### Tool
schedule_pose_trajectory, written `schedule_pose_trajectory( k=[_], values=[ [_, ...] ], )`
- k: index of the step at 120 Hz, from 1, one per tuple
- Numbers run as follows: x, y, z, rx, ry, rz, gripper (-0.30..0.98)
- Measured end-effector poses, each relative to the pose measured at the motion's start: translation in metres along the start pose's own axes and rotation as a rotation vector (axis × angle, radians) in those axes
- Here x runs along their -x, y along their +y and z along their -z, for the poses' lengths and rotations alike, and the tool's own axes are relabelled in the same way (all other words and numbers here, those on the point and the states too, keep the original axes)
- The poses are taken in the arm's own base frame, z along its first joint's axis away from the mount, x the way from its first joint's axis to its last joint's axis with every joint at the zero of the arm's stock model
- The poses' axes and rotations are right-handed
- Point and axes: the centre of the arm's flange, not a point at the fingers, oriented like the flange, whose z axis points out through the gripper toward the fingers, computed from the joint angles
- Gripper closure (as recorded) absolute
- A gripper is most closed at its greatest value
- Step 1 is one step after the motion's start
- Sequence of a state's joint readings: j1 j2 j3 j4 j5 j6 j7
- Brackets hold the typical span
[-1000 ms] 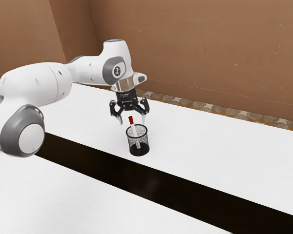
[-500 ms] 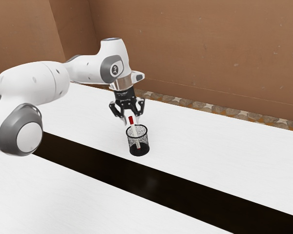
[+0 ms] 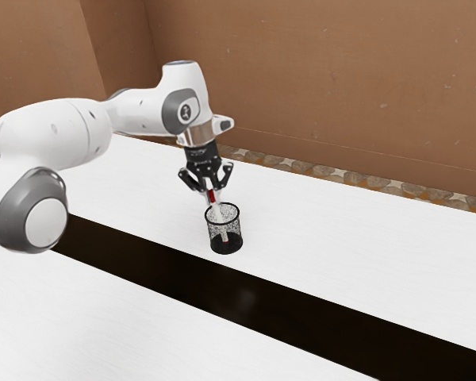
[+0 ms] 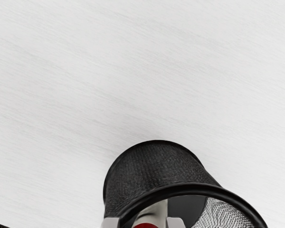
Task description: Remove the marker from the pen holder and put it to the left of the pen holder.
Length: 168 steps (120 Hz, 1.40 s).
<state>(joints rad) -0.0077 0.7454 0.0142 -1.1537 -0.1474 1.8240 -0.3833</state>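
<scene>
In the exterior view my gripper points down over the pen holder, its fingers narrowly apart around the marker's red upper end. The marker, white with a red end, leans inside the black mesh pen holder and sticks out above the rim. Two fingertips, seen in the wrist view, flank the marker, and a slight gap still shows beside it, so my gripper is open. Below them is the pen holder, seen from above at a slant.
A white table surrounds the pen holder, crossed by a long dark strip on the near side of the holder. Behind the table's far edge stand a band of stones and a brown wall.
My fingers have drawn much closer together around the marker's red end, and my hand has shifted slightly toward the exterior view's left. The marker and pen holder have stayed in place.
</scene>
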Motion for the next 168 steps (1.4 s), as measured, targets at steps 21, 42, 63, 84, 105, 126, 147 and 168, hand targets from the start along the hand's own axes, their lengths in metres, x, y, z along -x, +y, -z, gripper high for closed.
schedule_pose_trajectory(
  k=[21, 42, 63, 84, 105, 126, 147, 168],
  values=[
    [0.000, -0.001, -0.002, -0.003, -0.005, 0.010, 0.68],
    [0.002, 0.002, 0.005, 0.000, 0.006, 0.013, 0.69],
    [0.019, 0.016, 0.035, 0.009, 0.033, -0.007, 0.70],
    [0.062, 0.019, 0.105, 0.032, 0.087, -0.019, 0.70],
    [0.061, -0.041, 0.153, 0.027, 0.132, 0.083, 0.70],
    [0.019, -0.095, 0.070, -0.051, 0.018, 0.199, 0.70],
    [0.008, -0.110, 0.042, -0.083, -0.010, 0.248, 0.65],
    [0.008, -0.110, 0.044, -0.073, -0.004, 0.266, 0.30]
  ],
)
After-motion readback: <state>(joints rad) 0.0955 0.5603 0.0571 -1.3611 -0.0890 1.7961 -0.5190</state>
